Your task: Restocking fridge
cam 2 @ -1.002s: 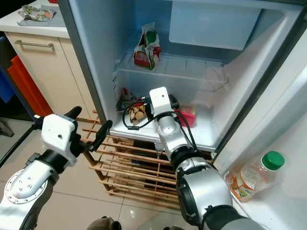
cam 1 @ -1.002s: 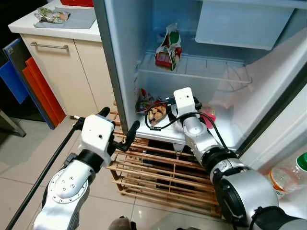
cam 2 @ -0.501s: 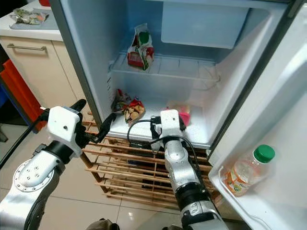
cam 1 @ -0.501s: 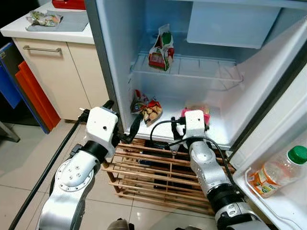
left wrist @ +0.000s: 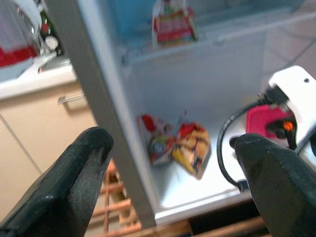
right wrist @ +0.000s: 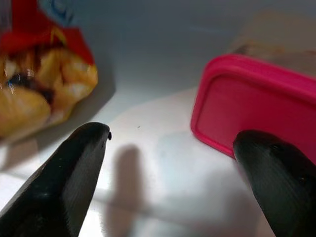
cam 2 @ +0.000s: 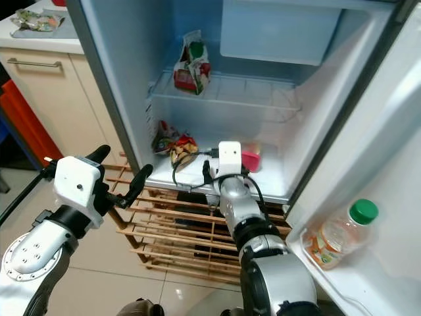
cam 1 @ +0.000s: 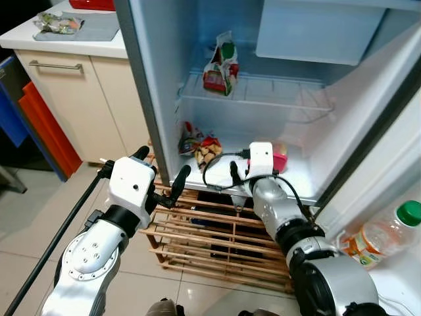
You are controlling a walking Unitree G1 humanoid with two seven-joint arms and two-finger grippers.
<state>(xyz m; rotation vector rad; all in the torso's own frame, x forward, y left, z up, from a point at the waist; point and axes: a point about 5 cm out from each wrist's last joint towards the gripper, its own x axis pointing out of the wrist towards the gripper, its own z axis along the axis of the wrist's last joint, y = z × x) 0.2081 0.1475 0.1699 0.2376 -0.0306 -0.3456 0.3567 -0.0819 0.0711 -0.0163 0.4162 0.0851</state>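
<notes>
**A:** Start on your left. What do you see?

**B:** Your left gripper (cam 1: 160, 179) hangs in the air outside the fridge (cam 1: 141, 99), just in front of its side wall. Its two black fingers are spread wide and pinch nothing. Under it is a wooden rack (cam 1: 217, 243) on the floor.

**A:** And past those fingers?

**B:** Two snack bags (left wrist: 178, 144) lie on the bottom shelf (cam 2: 273, 172), beyond the gripper. Higher up, another bag (cam 1: 222, 64) stands on the wire shelf.

**A:** Now your right side?

**B:** Your right gripper (right wrist: 173, 163) is low over the bottom shelf, fingers spread wide, holding nothing. The yellow snack bag (right wrist: 37, 94) is just beyond one finger. The pink box (right wrist: 256, 108) is just beyond the other. Neither touches a finger.

**A:** Anything further right?

**B:** A bottle with a green cap (cam 2: 339, 234) stands in the door tray, well apart from both grippers.
</notes>
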